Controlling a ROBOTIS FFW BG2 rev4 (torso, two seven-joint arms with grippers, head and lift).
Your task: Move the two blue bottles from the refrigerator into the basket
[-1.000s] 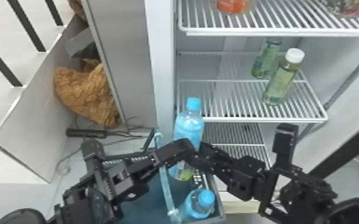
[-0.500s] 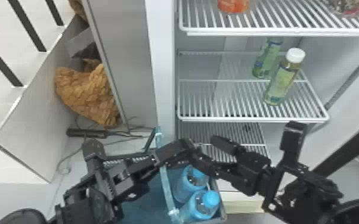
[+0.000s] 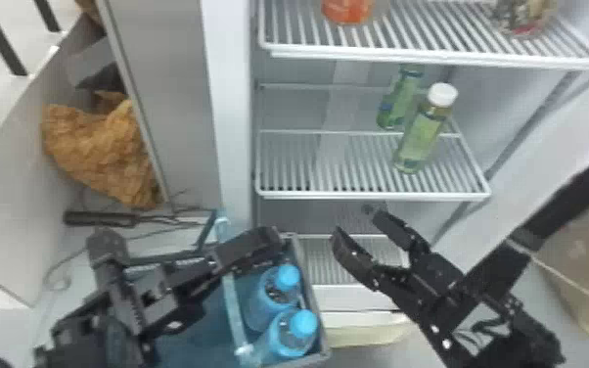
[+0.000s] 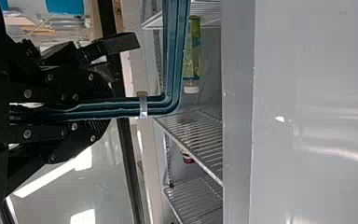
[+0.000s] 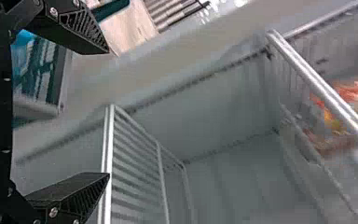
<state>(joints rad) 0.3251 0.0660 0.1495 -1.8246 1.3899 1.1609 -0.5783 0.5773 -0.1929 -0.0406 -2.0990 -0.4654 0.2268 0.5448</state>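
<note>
My left gripper [image 3: 247, 247] is over the blue basket [image 3: 312, 308]. In the left wrist view my left gripper [image 4: 103, 109] is shut on the basket's teal handle [image 4: 126, 107]. Inside the basket, side by side along its right wall, stand a blue bottle [image 3: 260, 306] and a second, nearer blue bottle [image 3: 283, 342], both with blue caps. My right gripper [image 3: 359, 226] is to the right of the basket and higher, in front of the lower refrigerator shelves. The right wrist view shows my right gripper [image 5: 108, 113] open with nothing held, and the basket [image 5: 36, 109] beyond its upper finger.
Two green bottles, one with a white cap [image 3: 442, 94], stand on the middle refrigerator shelf [image 3: 372, 195]. An orange item [image 3: 347, 11] is on the shelf above. The refrigerator's side wall [image 3: 232, 122] rises behind the basket; crumpled brown material [image 3: 100, 147] lies at the left.
One blue bottle has gone down from my right gripper into the basket beside the other. My right gripper has let go and moved right, away from the basket. The left gripper has kept nearly still.
</note>
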